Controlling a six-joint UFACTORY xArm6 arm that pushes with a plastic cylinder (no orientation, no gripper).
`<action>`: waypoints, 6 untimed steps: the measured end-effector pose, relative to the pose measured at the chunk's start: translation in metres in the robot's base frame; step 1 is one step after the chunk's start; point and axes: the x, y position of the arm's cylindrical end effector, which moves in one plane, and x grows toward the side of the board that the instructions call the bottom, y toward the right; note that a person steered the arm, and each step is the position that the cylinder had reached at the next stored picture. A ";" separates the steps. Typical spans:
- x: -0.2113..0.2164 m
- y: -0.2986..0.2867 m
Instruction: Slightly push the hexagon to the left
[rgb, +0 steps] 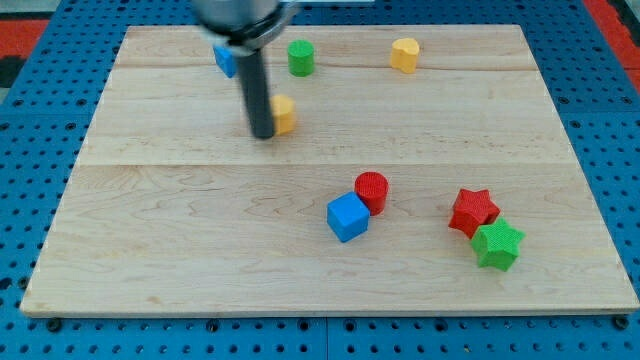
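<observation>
- Although most of the wooden board (200, 230) is in plain sight, the arm's upper body is blurred and cut off at the view's top, so its upper portion cannot be made out.
- No claw is fitted: the arm ends in a straight dark rod, so no open or closed state applies. My tip (264, 136) rests on the board in the upper left area.
- Partly hidden behind the rod is a yellow block (285, 114); only its right portion shows, and its shape cannot be told with certainty. It lies immediately to the view's right of my tip, apparently touching the rod.
- A second yellow block (404, 54), possibly the hexagon, sits near the view's top, well to the right of my tip and apart from it. Which of the two yellow pieces is the hexagon cannot be confirmed.
- A blue block (225, 60) is largely covered by the blurred arm; only its left edge shows, shape unclear.
- A green cylinder (301, 57) stands just right of the rod's upper part, near the top edge.
- A red cylinder (372, 190) and a blue cube (348, 217) touch one another at lower centre.
- A red star (472, 210) and a green star (497, 244) touch at lower right.
- A blue pegboard surface (30, 120) surrounds the board.
</observation>
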 end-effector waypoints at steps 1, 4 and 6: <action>-0.040 0.014; -0.098 0.083; -0.052 0.065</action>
